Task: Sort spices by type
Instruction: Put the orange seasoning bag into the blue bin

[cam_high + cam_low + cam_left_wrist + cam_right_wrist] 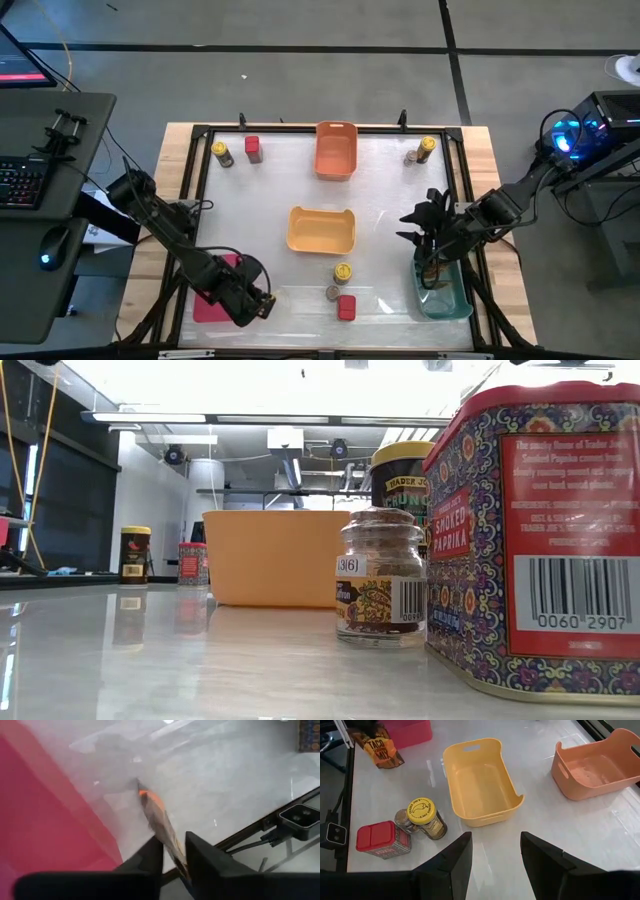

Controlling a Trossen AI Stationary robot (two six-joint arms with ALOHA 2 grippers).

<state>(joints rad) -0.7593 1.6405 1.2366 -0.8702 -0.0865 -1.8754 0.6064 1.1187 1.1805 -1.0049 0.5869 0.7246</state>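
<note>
1. Two matte black, segmented metal robot arms, left arm (165, 225) and right arm (500, 208).
2. Each ends in two flat, dark, blocky fingers (452, 862).
3. Thin black cables loop beside the joints.

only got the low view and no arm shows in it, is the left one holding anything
observer: yes, the left jaws are shut on a flat packet, which sits edge-on between them.
operator: where on the table
observer: next to the red bin, at the corner on the left arm's side.
operator: and the right arm
observer: the right jaws are open with nothing between them. They sit by the teal bin, facing the yellow bin.
</note>
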